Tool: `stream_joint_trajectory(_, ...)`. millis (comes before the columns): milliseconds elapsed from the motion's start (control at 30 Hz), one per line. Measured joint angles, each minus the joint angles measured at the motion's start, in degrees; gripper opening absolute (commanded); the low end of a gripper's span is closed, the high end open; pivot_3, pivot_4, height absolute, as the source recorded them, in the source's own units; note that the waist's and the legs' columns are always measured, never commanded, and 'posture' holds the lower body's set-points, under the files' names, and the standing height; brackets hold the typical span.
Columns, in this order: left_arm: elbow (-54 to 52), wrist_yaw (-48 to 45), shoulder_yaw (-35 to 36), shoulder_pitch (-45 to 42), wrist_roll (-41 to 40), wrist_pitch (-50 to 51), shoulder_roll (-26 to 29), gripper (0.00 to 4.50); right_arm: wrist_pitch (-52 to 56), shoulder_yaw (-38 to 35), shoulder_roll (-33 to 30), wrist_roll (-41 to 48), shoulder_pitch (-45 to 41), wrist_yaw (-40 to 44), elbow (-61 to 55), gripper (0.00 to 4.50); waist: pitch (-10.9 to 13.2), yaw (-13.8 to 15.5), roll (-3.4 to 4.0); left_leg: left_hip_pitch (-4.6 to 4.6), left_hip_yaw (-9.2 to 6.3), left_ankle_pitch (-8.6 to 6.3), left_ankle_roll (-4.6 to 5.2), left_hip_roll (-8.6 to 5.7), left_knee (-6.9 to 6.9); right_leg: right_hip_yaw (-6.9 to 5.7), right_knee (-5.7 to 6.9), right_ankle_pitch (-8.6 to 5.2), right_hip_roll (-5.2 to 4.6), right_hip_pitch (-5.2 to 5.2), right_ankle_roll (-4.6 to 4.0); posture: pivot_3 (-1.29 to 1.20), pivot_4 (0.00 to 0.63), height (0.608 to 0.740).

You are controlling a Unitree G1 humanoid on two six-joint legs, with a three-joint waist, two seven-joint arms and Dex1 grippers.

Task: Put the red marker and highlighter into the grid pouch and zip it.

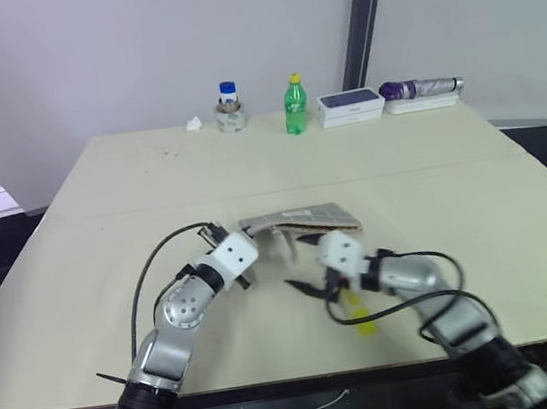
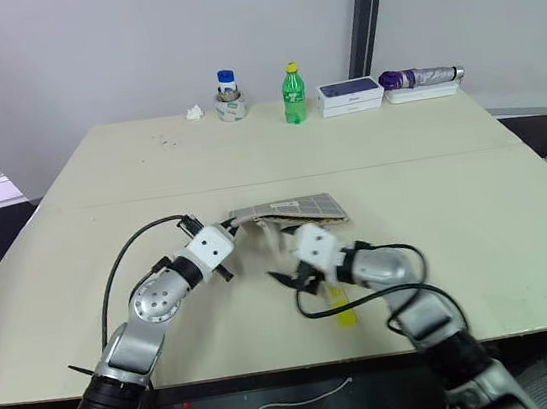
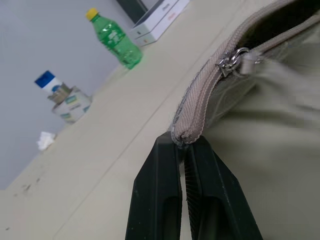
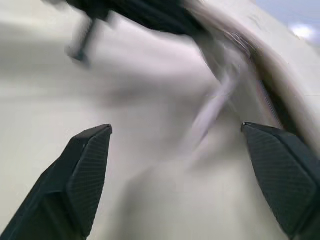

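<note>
Left pincer (image 3: 186, 145) clamped the grid pouch (image 3: 260, 75) corner; right pincer (image 4: 175, 145) gaped wide, empty; highlighter (image 1: 356, 313) on table (image 1: 102, 207).

Above the table (image 1: 104, 217), the left gripper (image 1: 249, 236) holds the grid pouch (image 1: 301, 223); the highlighter (image 1: 358, 312) seemingly lies under the right arm.

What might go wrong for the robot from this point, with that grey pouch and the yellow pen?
1. The left gripper pinches only the corner of the grid pouch; the fabric could slip out once something pushes or pulls on it.
2. The highlighter lies on the table under the right arm, whose gripper has its jaws open and empty; the arm may nudge it away.
3. The pouch mouth looks only partly open, so a pen could catch on the zipper.
</note>
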Motion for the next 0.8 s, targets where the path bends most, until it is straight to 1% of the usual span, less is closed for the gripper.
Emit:
stream_joint_trajectory(67,0.09,0.62,0.14,0.01,0.25,-0.59,0.05,0.00,2.65,-4.02,-0.13,3.80,2.11,-0.34,-4.66,4.45,0.00,-0.20,0.00,0.02,-0.01,0.01,-0.02,0.02,-0.04,-0.01,0.01,0.00,0.03,0.01,-0.01,0.00,0.150,0.740)
stream_joint_trajectory(167,0.99,2.00,0.21,-0.01,0.78,-1.96,0.10,0.00,5.23,-6.36,-1.62,7.42,7.55,-0.18,-12.05,4.45,0.00,-0.10,0.00,0.02,0.00,0.01,-0.01,0.02,-0.05,-0.02,-0.04,0.00,0.02,0.05,-0.01,0.00,0.150,0.740)
stream_joint_trajectory(267,2.57,2.85,0.19,-0.12,1.34,-2.80,0.27,0.00,8.86,-8.91,-1.67,8.55,11.86,-2.88,-14.61,4.45,0.00,0.22,0.00,0.02,0.00,0.01,-0.01,0.00,-0.03,-0.02,-0.02,0.00,0.00,0.04,0.00,0.00,0.150,0.740)
stream_joint_trajectory(367,3.86,3.27,0.14,-0.37,1.83,-3.90,0.47,0.00,12.88,-11.95,-1.34,10.78,16.59,-6.11,-20.70,4.45,0.00,0.63,0.00,0.02,-0.01,0.01,-0.01,0.01,-0.05,-0.03,-0.02,0.00,0.01,0.04,-0.01,0.00,0.150,0.740)
stream_joint_trajectory(467,4.27,3.52,0.13,-0.56,1.97,-4.42,0.54,0.00,14.09,-12.75,0.50,11.61,23.26,-9.10,-26.34,4.45,0.00,0.84,-0.01,-0.01,-0.01,0.00,-0.01,0.00,-0.06,-0.08,-0.07,0.00,0.00,0.06,0.00,0.00,0.150,0.740)
stream_joint_trajectory(567,4.59,3.88,0.13,-0.64,2.08,-4.84,0.53,0.00,14.14,-12.59,0.55,10.60,30.14,-10.63,-27.38,4.45,-0.01,0.71,-0.01,0.02,0.01,0.00,0.00,-0.05,-0.03,-0.06,-0.05,0.00,-0.03,0.09,0.00,0.00,0.150,0.740)
stream_joint_trajectory(600,4.75,3.89,0.12,-0.63,2.13,-4.88,0.53,0.00,14.41,-12.48,0.40,10.36,30.61,-10.84,-27.35,4.45,0.00,0.56,-0.01,0.04,0.00,0.00,0.00,-0.05,-0.03,-0.05,-0.03,0.01,-0.02,0.08,0.00,0.00,0.150,0.740)
stream_joint_trajectory(700,5.16,3.86,-0.14,-0.68,2.18,-5.47,0.44,0.00,16.39,-11.08,-3.31,8.45,29.36,-10.63,-26.14,4.45,-0.01,0.30,-0.01,0.13,-0.02,0.01,-0.03,-0.03,-0.03,-0.03,-0.01,0.05,0.09,0.10,-0.07,0.00,0.150,0.740)
stream_joint_trajectory(800,5.49,3.79,-0.18,-0.82,2.19,-6.11,0.48,0.00,18.16,-8.94,-4.64,8.32,27.24,-9.56,-25.04,4.45,-0.01,0.51,-0.01,0.11,-0.02,0.02,-0.03,0.00,-0.06,-0.04,-0.02,0.05,0.13,0.09,-0.09,0.00,0.150,0.740)
